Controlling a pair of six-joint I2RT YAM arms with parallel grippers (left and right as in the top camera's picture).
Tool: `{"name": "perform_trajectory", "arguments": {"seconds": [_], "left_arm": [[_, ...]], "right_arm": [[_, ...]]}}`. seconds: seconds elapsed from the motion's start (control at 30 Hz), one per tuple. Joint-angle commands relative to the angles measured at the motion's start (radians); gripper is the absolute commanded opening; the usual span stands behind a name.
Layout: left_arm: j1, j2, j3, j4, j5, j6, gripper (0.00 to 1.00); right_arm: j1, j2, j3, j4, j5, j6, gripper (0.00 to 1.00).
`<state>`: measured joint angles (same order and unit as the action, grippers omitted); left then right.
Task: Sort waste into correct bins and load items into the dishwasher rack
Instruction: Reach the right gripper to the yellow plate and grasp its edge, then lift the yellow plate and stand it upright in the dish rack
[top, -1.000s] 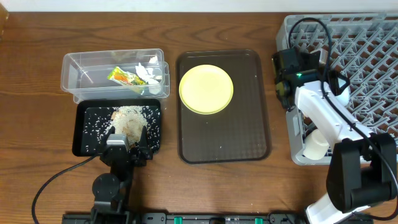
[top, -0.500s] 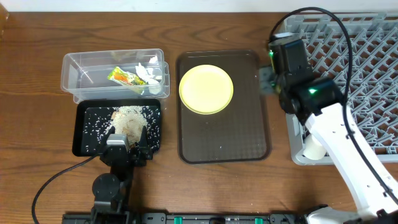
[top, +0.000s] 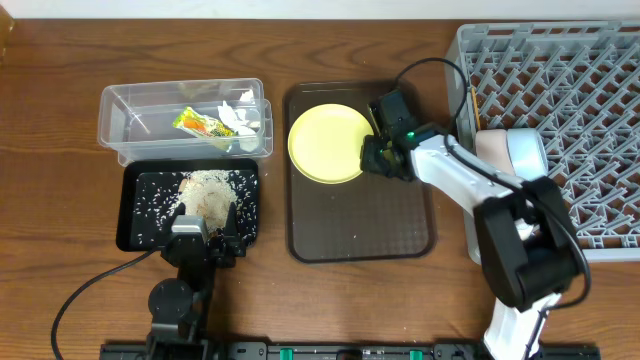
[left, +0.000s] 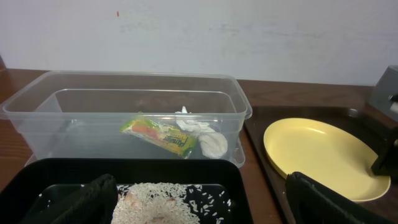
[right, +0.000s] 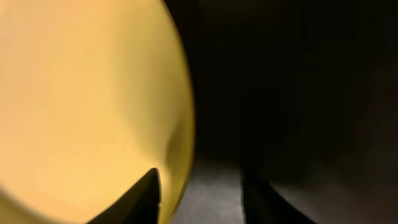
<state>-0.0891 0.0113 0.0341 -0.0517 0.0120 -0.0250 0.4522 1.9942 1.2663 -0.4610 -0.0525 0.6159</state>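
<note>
The yellow plate (top: 328, 143) lies on the dark brown serving tray (top: 390, 215). My right gripper (top: 372, 156) is closing at the plate's right edge. In the right wrist view (right: 202, 193) one finger is over the plate (right: 87, 93) and the other over the tray. My left gripper (top: 205, 238) is open and empty at the near edge of the black tray (top: 140, 215), which holds rice (top: 205, 190). The clear tub (top: 130, 105) holds the snack wrapper (top: 203, 124) and paper scraps (top: 240, 116). The light blue bowl (top: 527, 150) and a white bowl (top: 490, 148) stand in the grey rack (top: 580, 90).
A thin chopstick (top: 472, 105) lies along the rack's left side. The left wrist view shows the tub (left: 124, 99), wrapper (left: 158, 134), rice (left: 161, 202) and plate (left: 317, 152). The right arm stretches from the table's front right across the rack's corner.
My right gripper has moved left from the rack's left edge down to the right rim of the yellow plate. The left arm has not moved.
</note>
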Motion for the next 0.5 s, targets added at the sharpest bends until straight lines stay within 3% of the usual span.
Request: {"name": "perform_trajectory", "arguments": {"seconds": [0.0, 0.03, 0.13, 0.33, 0.47], "left_arm": [[-0.001, -0.006, -0.030, -0.018, -0.005, 0.006, 0.89], [-0.001, -0.006, -0.030, -0.018, -0.005, 0.006, 0.89], [-0.001, -0.006, -0.030, -0.018, -0.005, 0.006, 0.89], [-0.001, -0.006, -0.030, -0.018, -0.005, 0.006, 0.89], [-0.001, -0.006, -0.030, -0.018, -0.005, 0.006, 0.89]], "right_arm": [[0.005, 0.043, 0.000, 0.007, 0.007, 0.057, 0.27], [0.005, 0.049, 0.000, 0.004, 0.007, 0.057, 0.17], [0.001, 0.044, 0.000, -0.027, 0.020, 0.056, 0.01], [-0.049, -0.090, 0.002, -0.105, 0.103, 0.052, 0.01], [-0.108, -0.272, 0.002, -0.116, 0.192, -0.060, 0.01]]}}
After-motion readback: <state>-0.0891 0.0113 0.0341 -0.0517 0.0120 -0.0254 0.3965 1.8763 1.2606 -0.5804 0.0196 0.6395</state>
